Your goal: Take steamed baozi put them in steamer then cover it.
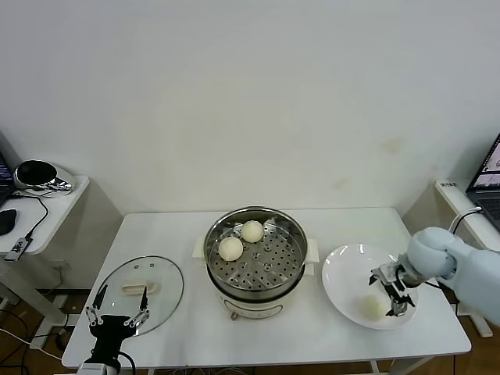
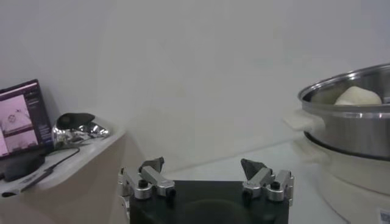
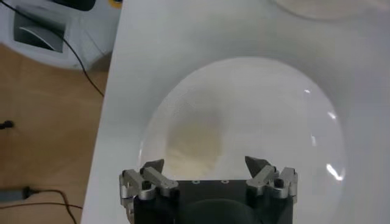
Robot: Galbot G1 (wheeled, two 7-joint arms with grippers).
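Left tool raised; 2 baozi in steamer.

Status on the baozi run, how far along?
Two baozi already sit on the steamer's perforated tray. In hand: the right gripper, jaws open, is over the white plate at the one bun visible there, not gripping it. Left: move that bun, then put on the glass lid, flat on the table by the idle, open left gripper.
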